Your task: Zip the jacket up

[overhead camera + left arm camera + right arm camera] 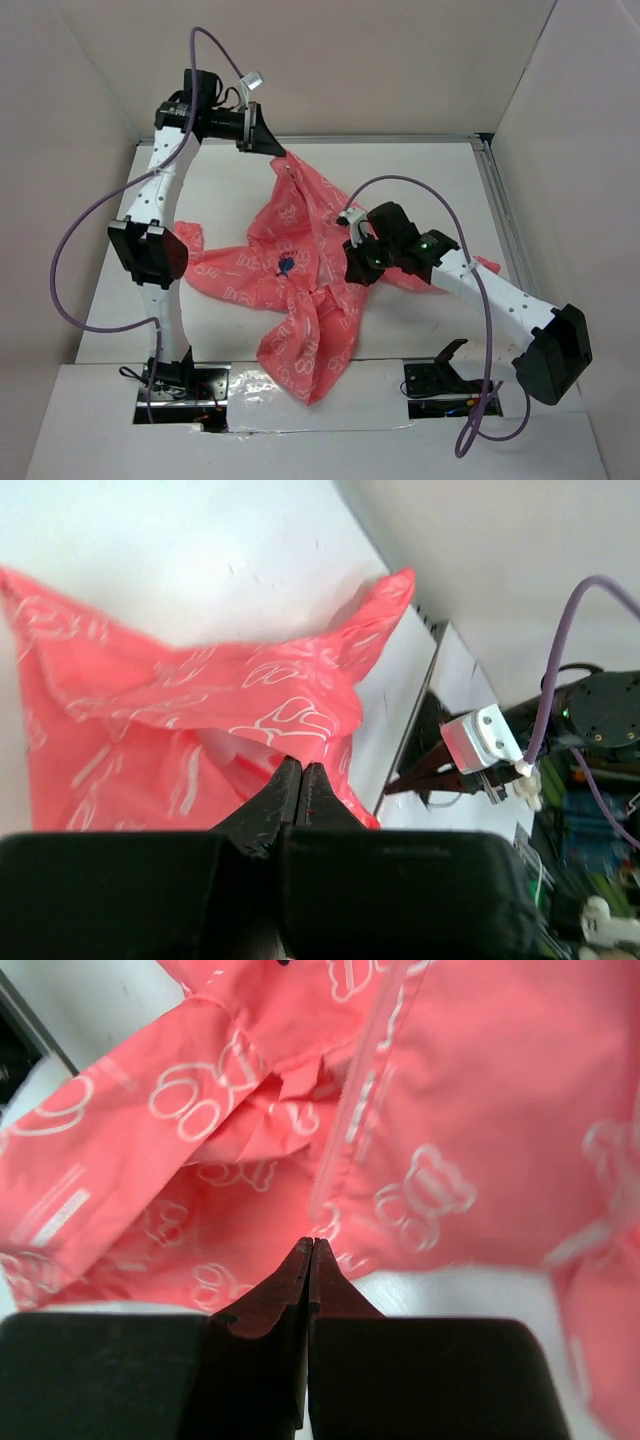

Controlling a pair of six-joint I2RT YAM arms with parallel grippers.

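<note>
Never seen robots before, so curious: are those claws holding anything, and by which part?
Left gripper pinches the jacket by its far edge. Right gripper is shut at the zipper line; hold unclear.

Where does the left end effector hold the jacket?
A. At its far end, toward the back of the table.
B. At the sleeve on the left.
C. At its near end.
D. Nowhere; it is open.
A: the left end effector is shut and pinches the far tip of the jacket, and the fabric is stretched toward it.
</note>
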